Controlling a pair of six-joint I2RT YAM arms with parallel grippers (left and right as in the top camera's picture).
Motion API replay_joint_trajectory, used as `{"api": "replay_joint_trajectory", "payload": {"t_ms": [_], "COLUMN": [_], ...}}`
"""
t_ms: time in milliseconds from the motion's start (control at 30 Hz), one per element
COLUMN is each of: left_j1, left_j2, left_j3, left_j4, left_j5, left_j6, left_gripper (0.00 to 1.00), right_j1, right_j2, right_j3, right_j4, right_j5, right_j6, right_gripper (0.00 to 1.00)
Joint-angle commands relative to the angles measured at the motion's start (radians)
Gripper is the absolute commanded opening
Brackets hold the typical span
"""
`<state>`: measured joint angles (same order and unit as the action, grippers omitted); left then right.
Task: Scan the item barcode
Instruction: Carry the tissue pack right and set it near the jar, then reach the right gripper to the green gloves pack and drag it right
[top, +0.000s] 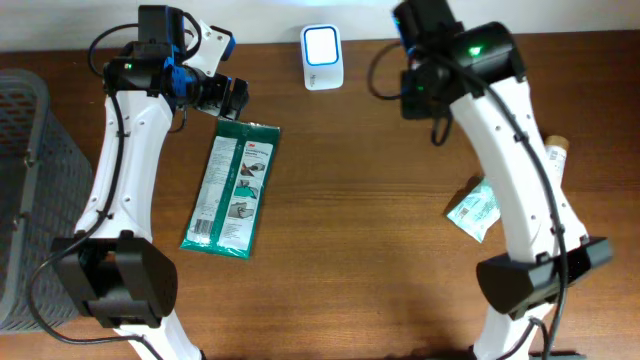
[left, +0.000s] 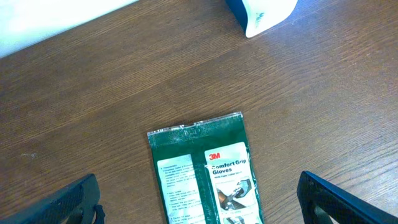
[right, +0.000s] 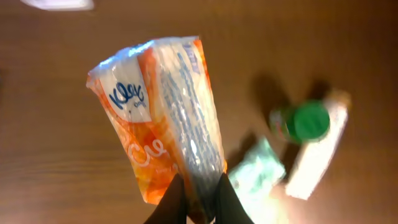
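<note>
The glove package (top: 232, 190) lies on the surface (top: 360, 200) at left, the scanner (top: 322, 57) behind it at back centre, a basket (top: 25, 180) at the far left edge. At right a packet (top: 474, 210) lies near a bottle (top: 556, 158), below the tissue pack (right: 165, 124) in the right claw (right: 200, 202).

Two robot arms: left arm (top: 125, 170), right arm (top: 515, 150). Two grippers, one apiece — left gripper (top: 236, 97), right gripper (right: 198, 200) — two fingers (left: 74, 202) each, four in all. One white scanner (top: 322, 56). One green glove packet (top: 232, 187). One orange tissue pack (right: 161, 124). One pale-green sachet (top: 472, 210). One green-capped bottle (right: 309, 124). One grey mesh basket (top: 25, 150). One wooden table (top: 380, 260).
</note>
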<state>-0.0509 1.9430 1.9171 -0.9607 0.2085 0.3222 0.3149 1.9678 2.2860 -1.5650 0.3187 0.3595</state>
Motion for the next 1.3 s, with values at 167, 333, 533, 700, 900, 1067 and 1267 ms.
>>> {"api": "replay_joint_trajectory", "payload": {"t_ms": [167,333,533,700,900,1067,1267], "left_j1": [0.004,0.003,0.003,0.003,0.003,0.003,0.004], "left_j2": [-0.031,-0.031,-0.031,-0.031,-0.031,-0.031,-0.031], "left_j3": [0.018,0.018,0.018,0.018,0.018,0.018,0.018], "left_j4": [0.0,0.0,0.0,0.0,0.0,0.0,0.0], "left_j5": [0.004,0.004,0.004,0.004,0.004,0.004,0.004], "left_j6": [0.005,0.005,0.005,0.005,0.005,0.005,0.005], "left_gripper": [0.99,0.99,0.99,0.99,0.99,0.99,0.99], "right_j1": [-0.226,-0.296,-0.336,-0.341,-0.28,-0.138,0.037], "right_j2": [0.033,0.033,0.033,0.032,0.032,0.037,0.037], "right_j3": [-0.444,-0.659,-0.738,-0.666,-0.496,-0.523,-0.584], "right_j4": [0.196,0.393,0.444,0.379,0.34,0.492,0.701], "right_j5": [-0.13,-0.223,-0.237,-0.256,-0.569,-0.692,-0.658], "right_j6": [0.09,0.037,0.03,-0.085,-0.257,-0.108,0.124], "right_gripper": [0.04,0.04,0.24,0.38,0.41,0.41,0.4]}}
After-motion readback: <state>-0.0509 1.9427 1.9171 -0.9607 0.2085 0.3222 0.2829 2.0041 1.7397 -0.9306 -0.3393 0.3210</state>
